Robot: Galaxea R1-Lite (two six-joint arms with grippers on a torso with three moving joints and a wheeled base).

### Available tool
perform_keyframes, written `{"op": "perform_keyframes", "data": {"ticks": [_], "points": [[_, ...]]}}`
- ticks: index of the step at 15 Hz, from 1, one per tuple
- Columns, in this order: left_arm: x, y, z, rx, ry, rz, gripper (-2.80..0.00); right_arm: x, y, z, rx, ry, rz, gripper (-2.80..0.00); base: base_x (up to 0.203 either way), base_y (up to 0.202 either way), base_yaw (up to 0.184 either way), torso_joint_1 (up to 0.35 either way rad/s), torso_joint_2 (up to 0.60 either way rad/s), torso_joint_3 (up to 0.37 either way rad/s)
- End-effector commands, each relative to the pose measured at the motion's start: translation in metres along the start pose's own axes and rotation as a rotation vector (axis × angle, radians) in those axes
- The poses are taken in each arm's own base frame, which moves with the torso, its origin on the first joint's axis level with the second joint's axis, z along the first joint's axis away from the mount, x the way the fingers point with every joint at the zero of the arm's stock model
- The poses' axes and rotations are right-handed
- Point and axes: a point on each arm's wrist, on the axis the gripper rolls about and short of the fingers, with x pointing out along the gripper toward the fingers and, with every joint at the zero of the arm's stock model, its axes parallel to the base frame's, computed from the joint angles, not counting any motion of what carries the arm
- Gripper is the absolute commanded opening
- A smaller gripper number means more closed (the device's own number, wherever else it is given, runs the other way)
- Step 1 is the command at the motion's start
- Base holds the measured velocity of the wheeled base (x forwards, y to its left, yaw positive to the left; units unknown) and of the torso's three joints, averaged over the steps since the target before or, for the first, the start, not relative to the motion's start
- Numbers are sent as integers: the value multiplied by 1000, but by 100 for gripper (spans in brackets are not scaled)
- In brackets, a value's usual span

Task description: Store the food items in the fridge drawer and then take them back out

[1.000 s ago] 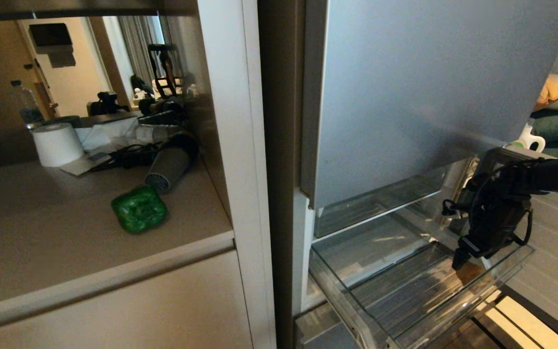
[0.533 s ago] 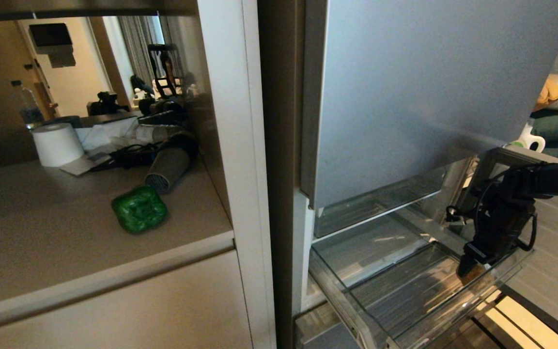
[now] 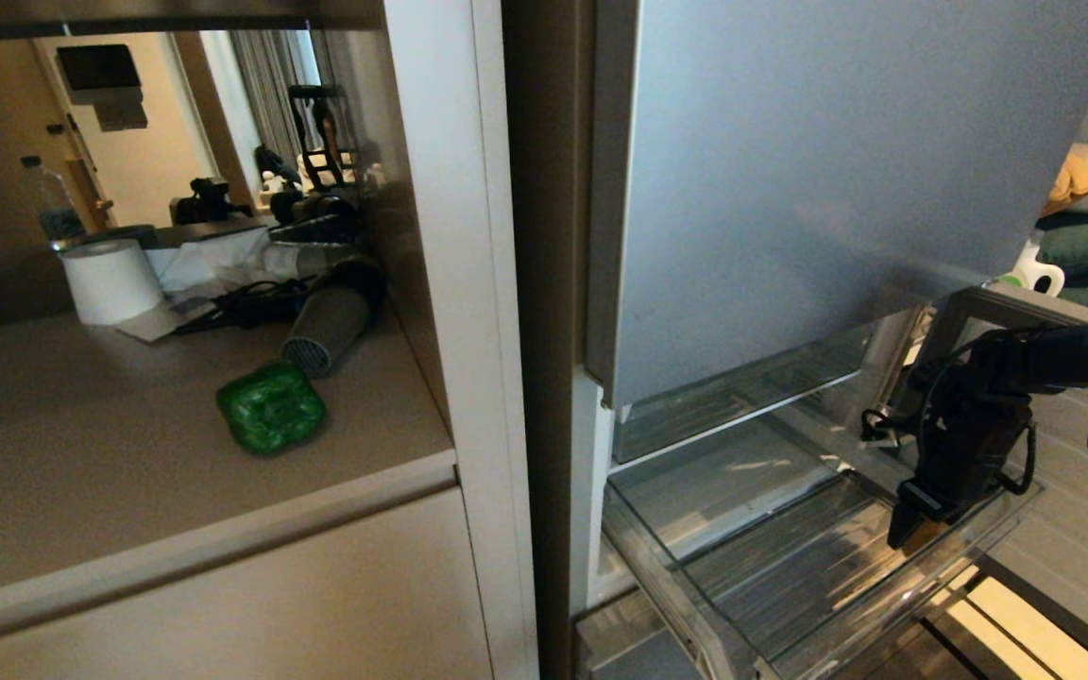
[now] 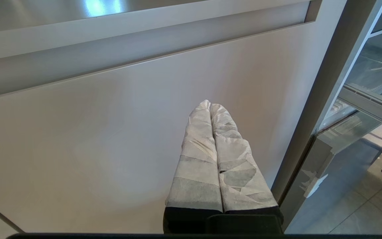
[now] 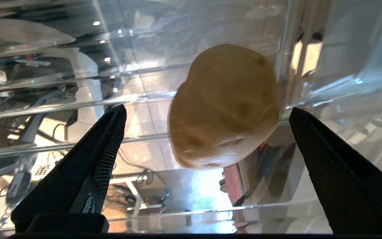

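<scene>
1. Inside the pulled-out fridge drawer (image 3: 771,567), the potato (image 5: 224,106) is lying free on the ribbed clear bottom, near the front wall.
2. Directly above it, the right gripper (image 5: 207,116) is hanging with jaws spread wide, fingers flanking the potato without touching.
3. On the counter (image 3: 81,453) beside the fridge, the green bell pepper (image 3: 270,406) is waiting, not yet stored.
4. Beside a cabinet door (image 4: 111,132), the left gripper (image 4: 210,105) is sitting parked, fingers pressed together and empty.
5. Judged progress: storing is half done; removal is wholly outstanding.
</scene>
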Motion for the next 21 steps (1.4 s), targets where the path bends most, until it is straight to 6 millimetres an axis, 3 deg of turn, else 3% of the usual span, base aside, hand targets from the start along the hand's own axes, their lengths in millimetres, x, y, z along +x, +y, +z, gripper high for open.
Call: {"op": "perform_keyframes", "data": {"ticks": [1, 11, 15, 21], "points": [[1, 0, -3, 0, 11, 0, -280, 1, -1, 1, -7, 1, -1, 0, 0, 0, 0, 0, 0, 0], [1, 0, -3, 0, 11, 0, -280, 4, -1, 1, -6, 14, -6, 0, 0, 0, 0, 0, 0, 0], [1, 0, -3, 0, 11, 0, -280, 4, -5, 4, -7, 36, -136, 0, 0, 0, 0, 0, 0, 0], [1, 0, -3, 0, 11, 0, -280, 0, 8, 11, -41, 54, -181, 0, 0, 0, 0, 0, 0, 0]]}}
